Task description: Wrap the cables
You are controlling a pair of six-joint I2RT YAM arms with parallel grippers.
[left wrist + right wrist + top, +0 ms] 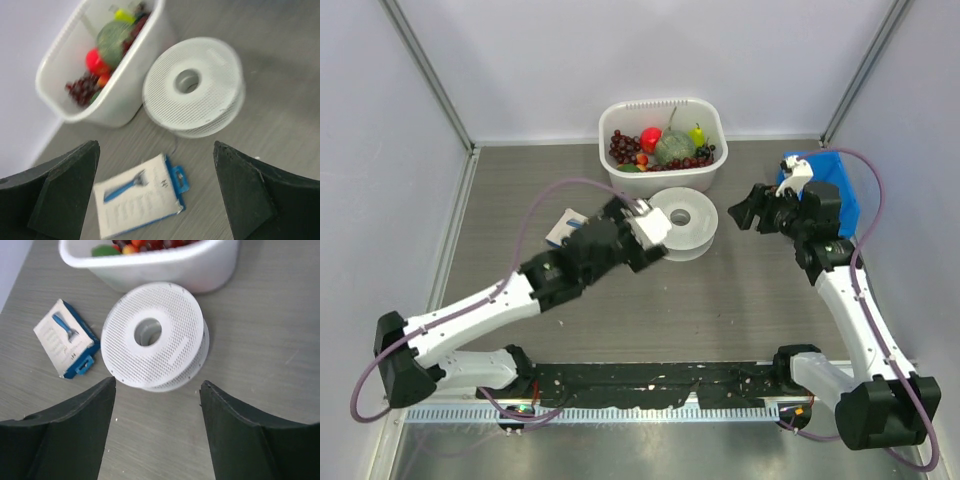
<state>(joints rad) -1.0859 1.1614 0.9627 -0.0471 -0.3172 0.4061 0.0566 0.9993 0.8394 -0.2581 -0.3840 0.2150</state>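
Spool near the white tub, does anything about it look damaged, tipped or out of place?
Nothing stands out. The spool lies flat on one flange, whole, close beside the tub. The fruit is all inside the tub, with none spilled. The blue-edged pack lies flat on the table nearby.

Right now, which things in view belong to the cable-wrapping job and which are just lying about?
Job: white spool; left gripper and right gripper, both open; no cable strand clearly visible.
Lying about: fruit tub; blue-and-white packet; blue object at right.
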